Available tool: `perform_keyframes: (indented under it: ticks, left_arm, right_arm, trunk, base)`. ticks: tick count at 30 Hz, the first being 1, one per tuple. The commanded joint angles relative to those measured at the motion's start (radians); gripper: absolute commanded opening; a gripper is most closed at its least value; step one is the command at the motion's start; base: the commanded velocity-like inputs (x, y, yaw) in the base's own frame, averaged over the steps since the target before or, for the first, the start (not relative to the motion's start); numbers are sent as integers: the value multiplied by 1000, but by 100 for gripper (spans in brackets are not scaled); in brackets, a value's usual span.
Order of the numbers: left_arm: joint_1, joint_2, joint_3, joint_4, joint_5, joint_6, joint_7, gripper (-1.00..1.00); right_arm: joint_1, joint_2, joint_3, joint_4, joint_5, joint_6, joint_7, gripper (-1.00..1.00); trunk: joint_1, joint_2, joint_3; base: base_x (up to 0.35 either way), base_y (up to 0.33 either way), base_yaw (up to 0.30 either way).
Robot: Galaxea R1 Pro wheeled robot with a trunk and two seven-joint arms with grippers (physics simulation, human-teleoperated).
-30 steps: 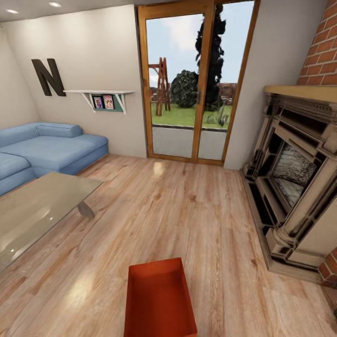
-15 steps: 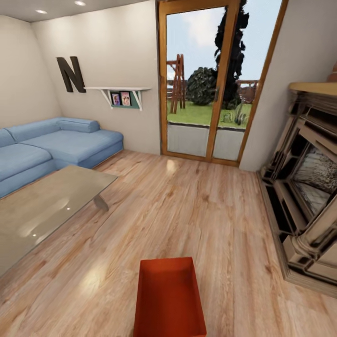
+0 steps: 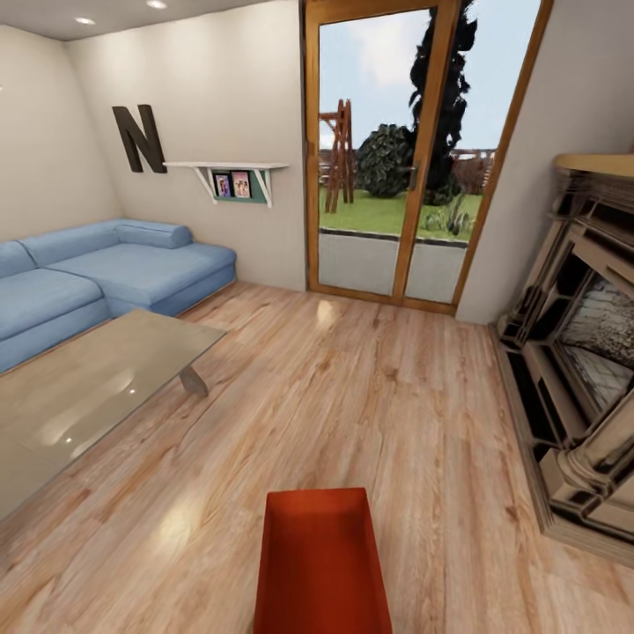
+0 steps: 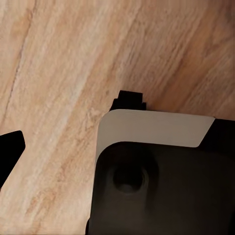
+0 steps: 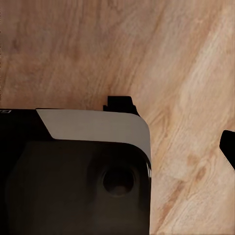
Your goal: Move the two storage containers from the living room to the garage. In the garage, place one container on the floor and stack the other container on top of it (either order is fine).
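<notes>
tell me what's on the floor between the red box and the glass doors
Nothing: in the head view the stretch from the storage container to the glass doors is bare wood-plank floor.

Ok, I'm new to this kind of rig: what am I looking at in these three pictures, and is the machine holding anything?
These are simulator renders from a wheeled robot with two arms. The large picture comes from a camera on its head, looking forward and down into a living room: a blue sofa, a glass coffee table, a glazed garden door and a fireplace around a wood-plank floor. At the bottom edge sits one orange-red storage container, open-topped and empty as far as can be seen. Whether it rests on the floor or is being carried cannot be told from here.

The two small pictures come from cameras near each arm's jaws. Both look down at the plank floor past a dark, pale-edged part of the robot's own body. The dark tips at their edges do not settle whether the jaws are open or shut.
</notes>
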Motion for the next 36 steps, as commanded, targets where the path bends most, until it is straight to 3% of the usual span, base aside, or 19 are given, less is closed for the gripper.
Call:
perform_keyframes:
  ticks: [1,10,36]
  left_arm:
    - [0,0,-4,-1,9,3,3,100]
    - [0,0,-4,-1,9,3,3,100]
    - [0,0,-5,0,11,3,3,100]
  right_arm:
    - [-1,1,8,3,-8,-5,-1,100]
    - [-1,1,8,3,-8,-5,-1,100]
    - [-1,2,8,3,-6,-6,-1,100]
  trunk:
    - [0,0,-1]
    - [0,0,-1]
    - [0,0,-1]
  base:
    - [267,0,0]
    - [251,0,0]
    - [8,0,0]
